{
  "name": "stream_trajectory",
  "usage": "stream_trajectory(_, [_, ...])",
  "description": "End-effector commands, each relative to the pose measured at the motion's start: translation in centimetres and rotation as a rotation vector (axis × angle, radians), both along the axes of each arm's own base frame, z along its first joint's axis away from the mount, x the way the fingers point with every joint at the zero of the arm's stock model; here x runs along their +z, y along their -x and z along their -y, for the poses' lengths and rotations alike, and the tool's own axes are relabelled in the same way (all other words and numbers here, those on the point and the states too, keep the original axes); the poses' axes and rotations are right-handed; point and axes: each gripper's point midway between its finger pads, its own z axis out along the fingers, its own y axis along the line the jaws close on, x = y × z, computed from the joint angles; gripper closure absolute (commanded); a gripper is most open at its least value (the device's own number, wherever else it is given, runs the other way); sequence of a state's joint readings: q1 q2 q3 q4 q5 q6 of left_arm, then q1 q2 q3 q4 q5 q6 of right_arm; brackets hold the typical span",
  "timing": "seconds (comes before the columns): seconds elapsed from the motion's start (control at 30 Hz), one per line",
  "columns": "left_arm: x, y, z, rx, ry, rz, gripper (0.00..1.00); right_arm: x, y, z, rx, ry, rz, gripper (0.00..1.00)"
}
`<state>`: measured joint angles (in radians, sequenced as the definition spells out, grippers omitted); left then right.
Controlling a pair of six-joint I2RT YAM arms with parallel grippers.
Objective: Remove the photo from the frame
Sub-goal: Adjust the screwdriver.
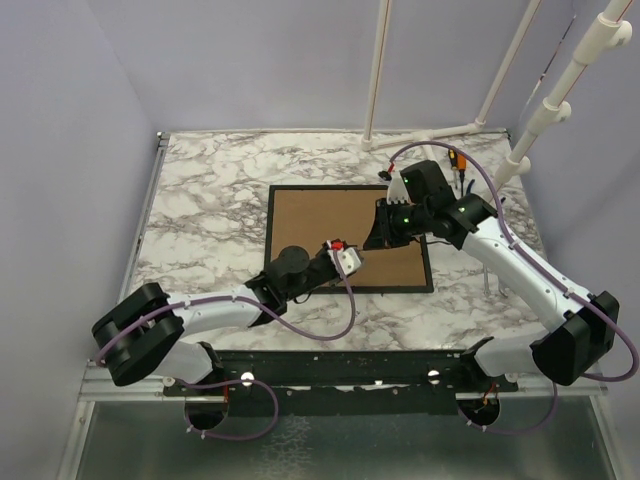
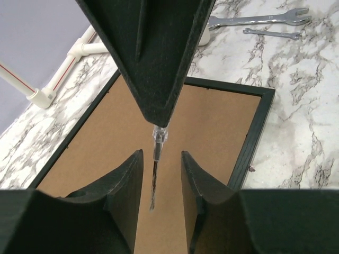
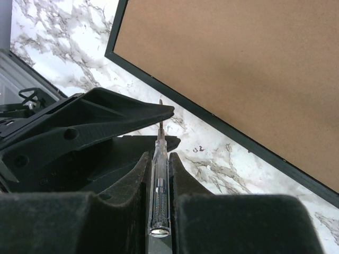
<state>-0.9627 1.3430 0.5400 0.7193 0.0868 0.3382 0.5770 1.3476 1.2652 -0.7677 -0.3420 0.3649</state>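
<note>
Not much of the job looks done yet. The frame (image 2: 255,132) is lying face down on the surface (image 1: 200,200), right under both pincers, with its brown back (image 1: 320,215) seated inside the black border. The photo can't be seen at all, so it's presumably inside, beneath that back. What's left: the back has to be freed and lifted, then the photo pulled out.

The right pincer (image 3: 159,153) is clamped on a clear-handled screwdriver (image 3: 159,180), tip pointing away from it. The left pincer (image 2: 161,157) is parted, and the blade is hanging in the gap between its fingers with no contact that can be made out. It could be a handover, but that's a guess.

Beyond the left pincer, past the frame's far corner, two wrenches (image 2: 254,20) are parked on the surface, and a white pipe stand (image 2: 47,90) is off to its left. Neither is in the way. The real obstruction is the two pincers being crowded together over the back.
</note>
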Motion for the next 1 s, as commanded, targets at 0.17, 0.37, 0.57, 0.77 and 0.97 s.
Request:
stream_trajectory(0.17, [1.6,0.1,1.9,-0.061,0.028,0.034,0.76,0.4,1.0,-0.4,0.049,-0.026,-0.015,0.99])
stream_trajectory(0.37, [1.5,0.2,2.0,-0.070,0.029,0.028,1.00,0.8,0.7,0.2,0.009,-0.018,0.020,0.66])
stream_trajectory(0.57, [1.1,0.3,1.4,-0.030,0.079,-0.052,1.00,3.8,-0.5,1.4,-0.100,-0.092,0.209,0.29])
stream_trajectory(0.77, [4.1,-0.1,1.2,0.035,0.379,-0.305,1.00,7.3,-1.0,2.5,-0.193,-0.256,0.458,0.25])
stream_trajectory(0.97, [7.4,0.5,1.3,0.012,0.620,-0.508,1.00,11.4,-0.2,2.8,-0.176,-0.457,0.741,0.29])
